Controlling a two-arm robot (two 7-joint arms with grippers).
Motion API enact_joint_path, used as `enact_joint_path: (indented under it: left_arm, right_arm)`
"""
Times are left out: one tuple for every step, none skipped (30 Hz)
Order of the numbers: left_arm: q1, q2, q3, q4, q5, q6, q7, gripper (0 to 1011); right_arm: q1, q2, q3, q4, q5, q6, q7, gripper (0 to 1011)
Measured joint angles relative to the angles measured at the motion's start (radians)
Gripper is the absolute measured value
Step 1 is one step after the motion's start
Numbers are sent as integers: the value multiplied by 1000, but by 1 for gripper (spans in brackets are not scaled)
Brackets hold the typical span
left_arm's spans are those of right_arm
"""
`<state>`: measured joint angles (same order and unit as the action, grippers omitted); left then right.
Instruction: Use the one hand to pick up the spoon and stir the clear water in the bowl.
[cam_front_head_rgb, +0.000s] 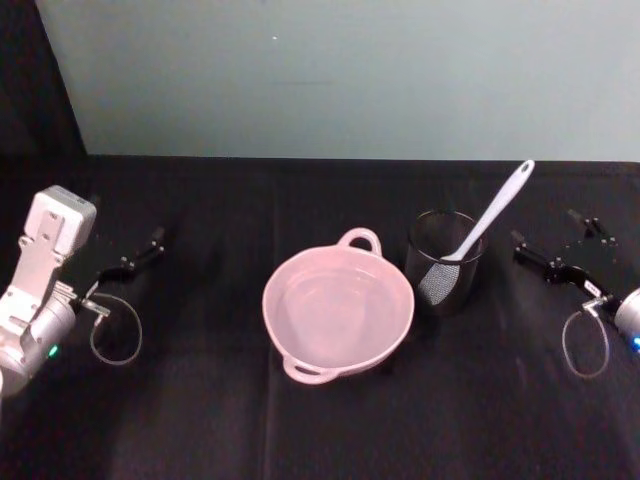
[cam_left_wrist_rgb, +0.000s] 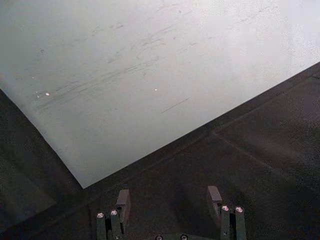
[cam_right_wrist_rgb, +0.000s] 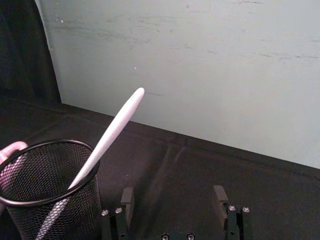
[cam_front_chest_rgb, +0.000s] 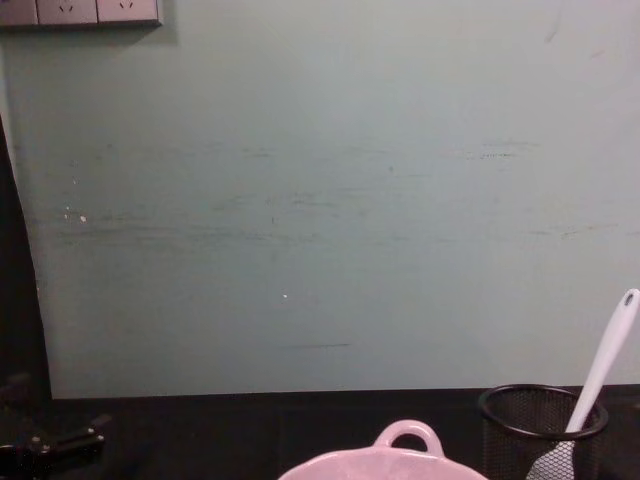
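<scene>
A: Where is the spoon (cam_front_head_rgb: 488, 222) just now?

B: It stands head-down in the black wire-mesh cup (cam_front_head_rgb: 444, 263), tilted, its handle leaning out over the rim up and to the robot's right. The cup is just beside the bowl (cam_front_head_rgb: 338, 312), on the bowl's right.

A: And the bowl itself?

B: Pale pink, in the middle of the black bench (cam_front_head_rgb: 200, 420), clear water in it, one looped handle toward the wall (cam_front_chest_rgb: 330, 200) and another toward the robot.

A: What of the right end effector (cam_front_head_rgb: 552, 259)?

B: It is over the bench to the right of the cup, apart from it, its fingers (cam_right_wrist_rgb: 127, 197) spread wide with nothing between them. From its wrist the cup and the slanting spoon handle show close ahead.

A: The left end effector (cam_front_head_rgb: 140, 252)?

B: Off at the left side of the bench, well apart from the bowl, its fingers (cam_left_wrist_rgb: 123, 201) likewise wide and holding nothing, pointing toward the wall
</scene>
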<state>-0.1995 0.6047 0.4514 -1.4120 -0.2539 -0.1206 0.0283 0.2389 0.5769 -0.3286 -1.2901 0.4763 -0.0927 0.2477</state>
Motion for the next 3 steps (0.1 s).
enact_joint_path:
  left_arm:
    - [0,0,0,0,0,0,0,1011]
    - [0,0,0,0,0,0,0,1011]
    - [0,0,0,0,0,0,0,1011]
  right_arm:
    - [0,0,0,0,0,0,0,1003]
    - [0,0,0,0,0,0,0,1003]
    - [0,0,0,0,1,0,1,1002]
